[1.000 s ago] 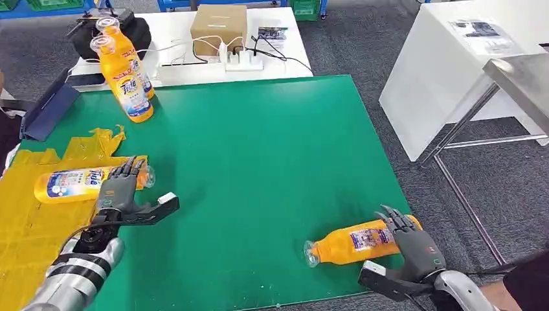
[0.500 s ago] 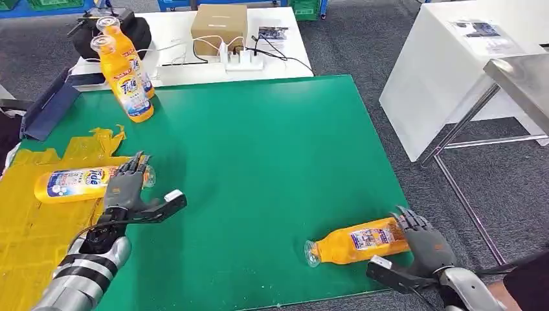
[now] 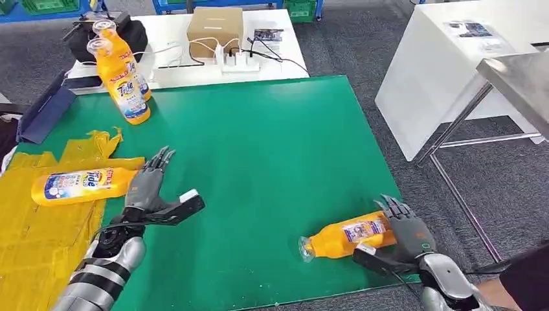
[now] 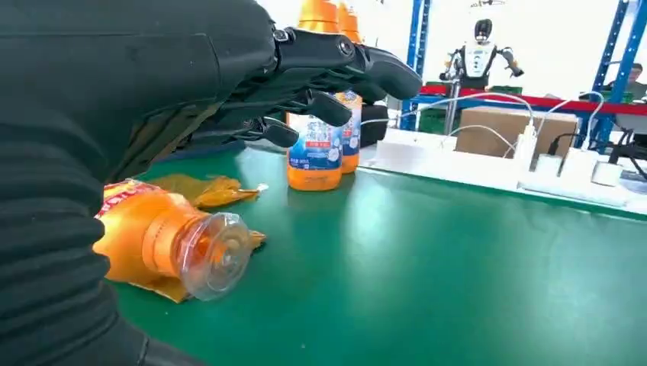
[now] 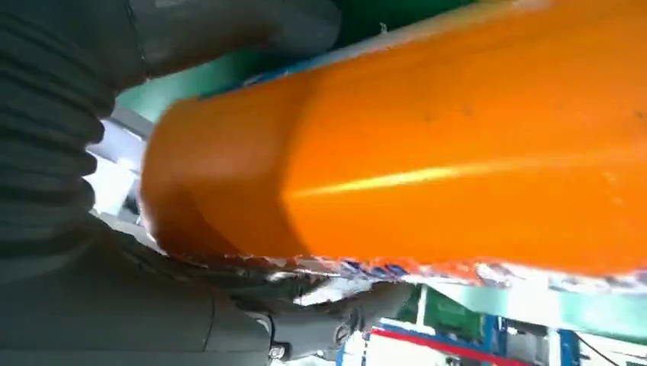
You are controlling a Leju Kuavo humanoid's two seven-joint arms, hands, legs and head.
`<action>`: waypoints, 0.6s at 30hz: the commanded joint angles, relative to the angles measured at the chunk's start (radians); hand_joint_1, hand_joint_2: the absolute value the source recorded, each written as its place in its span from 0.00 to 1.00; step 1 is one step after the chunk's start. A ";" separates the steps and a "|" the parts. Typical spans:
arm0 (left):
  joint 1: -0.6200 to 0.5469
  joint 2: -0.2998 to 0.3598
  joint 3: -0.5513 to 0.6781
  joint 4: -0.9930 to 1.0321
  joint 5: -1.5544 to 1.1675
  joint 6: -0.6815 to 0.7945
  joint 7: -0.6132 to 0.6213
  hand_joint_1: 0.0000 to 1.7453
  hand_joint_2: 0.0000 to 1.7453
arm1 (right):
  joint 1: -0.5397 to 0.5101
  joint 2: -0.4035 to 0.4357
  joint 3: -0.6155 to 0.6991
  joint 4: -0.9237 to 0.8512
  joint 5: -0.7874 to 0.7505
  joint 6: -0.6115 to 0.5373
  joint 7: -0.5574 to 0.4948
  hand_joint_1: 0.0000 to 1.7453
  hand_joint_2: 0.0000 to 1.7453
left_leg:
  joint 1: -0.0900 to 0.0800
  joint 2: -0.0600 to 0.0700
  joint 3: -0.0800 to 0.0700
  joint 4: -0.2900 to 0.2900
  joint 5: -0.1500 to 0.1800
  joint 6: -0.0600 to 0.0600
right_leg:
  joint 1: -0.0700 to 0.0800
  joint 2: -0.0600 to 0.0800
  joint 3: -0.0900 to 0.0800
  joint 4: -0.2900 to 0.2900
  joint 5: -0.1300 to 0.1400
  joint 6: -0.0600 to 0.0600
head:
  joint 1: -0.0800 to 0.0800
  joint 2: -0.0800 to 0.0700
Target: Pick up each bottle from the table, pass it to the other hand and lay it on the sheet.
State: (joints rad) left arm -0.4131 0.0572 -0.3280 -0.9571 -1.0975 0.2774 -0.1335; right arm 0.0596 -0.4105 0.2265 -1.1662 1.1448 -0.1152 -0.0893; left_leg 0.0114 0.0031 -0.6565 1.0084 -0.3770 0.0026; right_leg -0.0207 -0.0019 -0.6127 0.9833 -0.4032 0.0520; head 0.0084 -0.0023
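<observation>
An orange bottle (image 3: 81,186) lies on the yellow sheet (image 3: 32,227) at the left, its clear cap (image 4: 206,255) pointing at my left hand. My left hand (image 3: 152,194) hovers just right of it with fingers spread and holds nothing. A second orange bottle (image 3: 346,236) lies on the green mat (image 3: 272,142) near the front right edge. My right hand (image 3: 404,236) cups its base, with fingers past the far side and the thumb in front, closing on it. Two more bottles (image 3: 120,81) stand upright at the back left.
Behind the mat, a white table carries a cardboard box (image 3: 215,26), a power strip (image 3: 239,63) with cables and a black bag (image 3: 133,32). A blue folder (image 3: 42,113) leans at the mat's left corner. A white cabinet (image 3: 453,65) and a metal table (image 3: 518,78) stand at the right.
My left hand has drawn away to the right from the bottle on the sheet. My right hand has moved down around the base of the lying bottle. The camera shifted slightly.
</observation>
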 commanded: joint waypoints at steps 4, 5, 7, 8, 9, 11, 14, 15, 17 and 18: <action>-0.029 -0.012 -0.052 0.032 0.019 0.007 -0.007 0.00 1.00 | -0.025 0.048 0.106 0.155 -0.031 0.005 -0.014 0.99 1.00 | 0.002 -0.002 0.004 -0.001 -0.001 0.000 | 0.002 -0.002 0.006 -0.002 0.000 -0.001 | 0.000 0.000; -0.027 -0.013 -0.054 0.026 0.028 0.008 -0.010 0.00 1.00 | -0.024 0.047 0.110 0.150 -0.046 -0.004 -0.016 1.00 1.00 | 0.002 -0.002 0.004 -0.001 -0.001 0.000 | 0.002 -0.002 0.006 -0.002 0.000 -0.002 | 0.000 0.000; -0.013 -0.012 -0.051 -0.005 0.049 0.008 -0.018 0.00 1.00 | -0.018 0.057 0.098 0.114 -0.066 -0.044 -0.019 1.00 1.00 | 0.002 0.000 0.005 -0.001 -0.001 -0.001 | 0.002 -0.001 0.006 -0.002 0.000 -0.002 | 0.000 0.000; 0.004 -0.008 -0.049 -0.038 0.055 0.005 -0.020 0.00 1.00 | -0.016 0.074 0.080 0.077 -0.062 -0.092 -0.018 1.00 1.00 | 0.001 0.001 0.005 0.000 -0.001 -0.001 | 0.002 0.000 0.005 -0.002 0.000 -0.002 | 0.000 0.000; 0.022 -0.007 -0.042 -0.068 0.067 0.004 -0.022 0.00 1.00 | -0.017 0.098 0.059 0.047 -0.055 -0.131 -0.010 1.00 1.00 | 0.002 0.000 0.005 0.000 -0.002 -0.001 | 0.002 -0.001 0.006 -0.002 0.000 -0.003 | 0.000 0.000; 0.050 -0.003 -0.038 -0.123 0.092 -0.012 -0.034 0.00 1.00 | -0.025 0.133 0.036 0.001 -0.021 -0.160 0.016 1.00 1.00 | 0.001 0.004 0.005 -0.001 -0.002 -0.001 | 0.002 0.003 0.004 -0.002 0.001 -0.003 | 0.000 0.000; 0.103 -0.004 -0.025 -0.225 0.233 -0.116 -0.095 0.00 1.00 | -0.035 0.252 -0.051 -0.099 -0.021 -0.274 -0.002 1.00 1.00 | 0.001 0.006 0.004 0.000 -0.003 -0.001 | 0.001 0.005 0.004 0.000 0.001 -0.003 | 0.000 0.000; 0.111 -0.006 -0.021 -0.245 0.283 -0.150 -0.116 0.00 1.00 | -0.038 0.270 -0.058 -0.118 -0.020 -0.294 -0.011 1.00 1.00 | 0.001 0.007 0.004 0.000 -0.003 -0.002 | 0.002 0.006 0.004 0.000 0.000 -0.004 | 0.000 0.000; 0.126 -0.005 -0.025 -0.284 0.349 -0.195 -0.139 0.00 1.00 | -0.046 0.305 -0.064 -0.157 -0.040 -0.317 -0.032 1.00 1.00 | 0.001 0.007 0.002 0.000 -0.003 -0.001 | 0.001 0.005 0.002 0.001 0.001 -0.003 | 0.000 0.000; 0.126 -0.005 -0.025 -0.284 0.349 -0.195 -0.139 0.00 1.00 | -0.046 0.305 -0.064 -0.157 -0.040 -0.317 -0.032 1.00 1.00 | 0.001 0.008 0.001 0.001 -0.003 -0.002 | 0.001 0.007 0.000 0.002 0.000 -0.003 | 0.000 0.000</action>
State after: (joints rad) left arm -0.3411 0.0500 -0.3506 -1.0962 -0.8941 0.1886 -0.2181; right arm 0.0414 -0.2882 0.2450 -1.1962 1.1246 -0.3638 -0.0885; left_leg 0.0114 0.0066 -0.6578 1.0083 -0.3776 0.0016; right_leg -0.0203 0.0003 -0.6128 0.9849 -0.4014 0.0520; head 0.0080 -0.0023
